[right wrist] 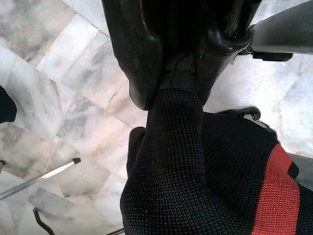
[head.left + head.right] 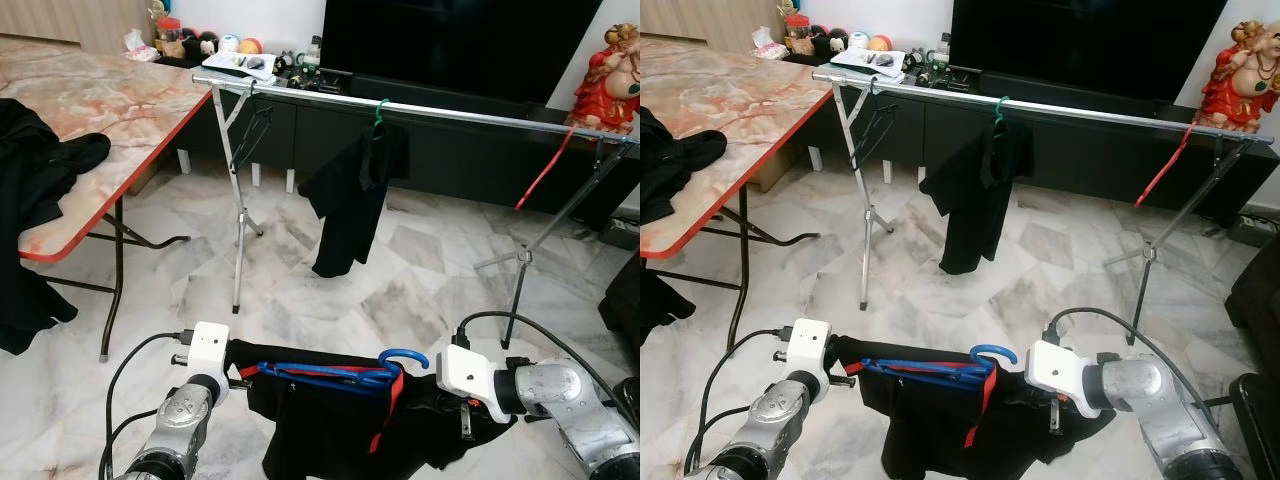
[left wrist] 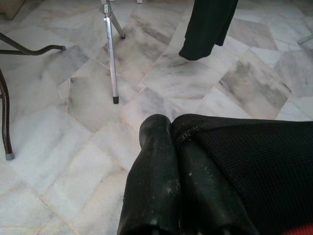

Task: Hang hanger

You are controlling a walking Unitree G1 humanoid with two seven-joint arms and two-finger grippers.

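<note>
A long metal drying rack (image 2: 450,113) spans the far side of the marble floor (image 2: 400,290), carrying a black shirt on a green hanger (image 2: 379,112). Near the robot, a black garment with red trim (image 2: 330,410) on a blue hanger (image 2: 340,374) hangs between the arms. The left gripper (image 3: 171,142) and right gripper (image 1: 181,83) each pinch its fabric.

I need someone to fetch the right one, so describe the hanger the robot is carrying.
Look below the long silver drying rail, low between the two arms. The blue hanger lies level there inside a black garment with red trim. The rail's own hangers are green and black; this one is blue with a curved hook.
</note>
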